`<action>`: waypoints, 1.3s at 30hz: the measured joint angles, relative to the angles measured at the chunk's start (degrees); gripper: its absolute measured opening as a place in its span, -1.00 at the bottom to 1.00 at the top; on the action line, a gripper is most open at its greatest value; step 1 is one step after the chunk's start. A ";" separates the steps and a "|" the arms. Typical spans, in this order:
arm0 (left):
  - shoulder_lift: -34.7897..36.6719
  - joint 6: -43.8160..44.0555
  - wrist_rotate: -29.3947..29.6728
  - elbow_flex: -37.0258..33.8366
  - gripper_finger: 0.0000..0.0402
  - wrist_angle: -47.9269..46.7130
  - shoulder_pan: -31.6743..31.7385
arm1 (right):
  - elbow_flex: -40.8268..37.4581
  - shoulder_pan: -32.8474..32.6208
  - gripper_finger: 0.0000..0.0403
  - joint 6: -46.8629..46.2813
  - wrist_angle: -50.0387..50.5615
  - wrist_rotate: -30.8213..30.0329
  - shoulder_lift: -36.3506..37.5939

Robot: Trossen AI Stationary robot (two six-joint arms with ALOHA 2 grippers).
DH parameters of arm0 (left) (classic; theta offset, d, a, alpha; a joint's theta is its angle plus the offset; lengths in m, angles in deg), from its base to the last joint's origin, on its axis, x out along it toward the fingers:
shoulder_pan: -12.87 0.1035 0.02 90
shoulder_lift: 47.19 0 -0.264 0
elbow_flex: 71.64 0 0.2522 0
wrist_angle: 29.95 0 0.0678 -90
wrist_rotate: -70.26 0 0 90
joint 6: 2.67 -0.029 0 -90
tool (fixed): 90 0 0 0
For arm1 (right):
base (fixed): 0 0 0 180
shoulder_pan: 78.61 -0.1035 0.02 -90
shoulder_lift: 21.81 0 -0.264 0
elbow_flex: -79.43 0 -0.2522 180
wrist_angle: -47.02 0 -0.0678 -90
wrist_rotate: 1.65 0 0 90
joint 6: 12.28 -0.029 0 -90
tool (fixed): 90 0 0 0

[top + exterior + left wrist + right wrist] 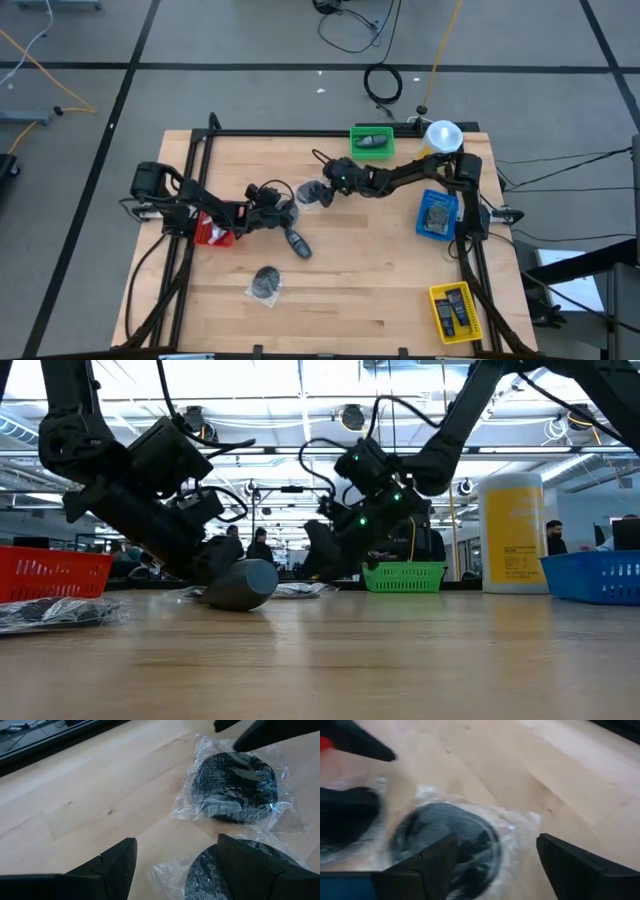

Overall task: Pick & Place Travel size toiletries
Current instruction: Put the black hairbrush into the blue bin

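Two dark round packets in clear wrap lie side by side on the table's middle (308,192). My left gripper (282,212) is open and low over the nearer one (210,875), which lies by one finger. My right gripper (322,190) is open over the other packet (445,845), which also shows in the left wrist view (235,787). I cannot tell whether either gripper touches wrap. A dark tube (297,243) lies just nearer, and a third packet (266,283) lies toward the near edge.
A red basket (212,232) sits under my left arm. A green basket (373,142) and the yellow bottle with white cap (443,135) stand at the far edge. A blue basket (437,214) is at the right and a yellow basket (452,310) at the near right.
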 joint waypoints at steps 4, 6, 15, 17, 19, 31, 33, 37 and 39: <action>0.00 -0.07 -0.04 0.00 0.36 0.14 0.00 | 0.04 1.34 0.19 -0.97 1.43 0.55 -0.52; 0.00 -0.39 -0.09 0.00 0.36 0.66 0.00 | 0.04 1.97 0.10 -1.30 2.88 3.31 -0.59; 0.00 -0.37 -0.20 0.00 0.36 0.94 0.00 | 0.12 0.83 -0.64 6.33 4.85 7.08 -0.52; 0.00 -0.37 -0.22 0.00 0.36 0.94 0.00 | 0.15 0.14 -0.83 9.05 6.60 5.79 0.10; 0.00 -0.35 -0.71 0.00 0.36 0.94 0.00 | 0.11 -0.62 -0.96 11.53 10.58 4.02 2.20; 0.02 -0.18 -2.58 0.00 0.36 1.01 -0.96 | 0.02 -8.95 -0.98 24.21 57.96 -4.67 25.29; 0.02 -0.24 -2.60 0.00 0.36 1.01 -1.03 | 0.02 -9.42 -0.99 24.21 68.64 -4.47 29.79; 0.04 -0.22 -2.60 0.00 0.36 0.99 -1.01 | 0.02 -8.18 -0.99 19.04 89.30 -2.41 37.25; 0.04 -0.22 -2.60 0.00 0.36 1.03 -1.01 | 0.02 -7.17 -1.00 16.94 97.58 -1.56 40.13</action>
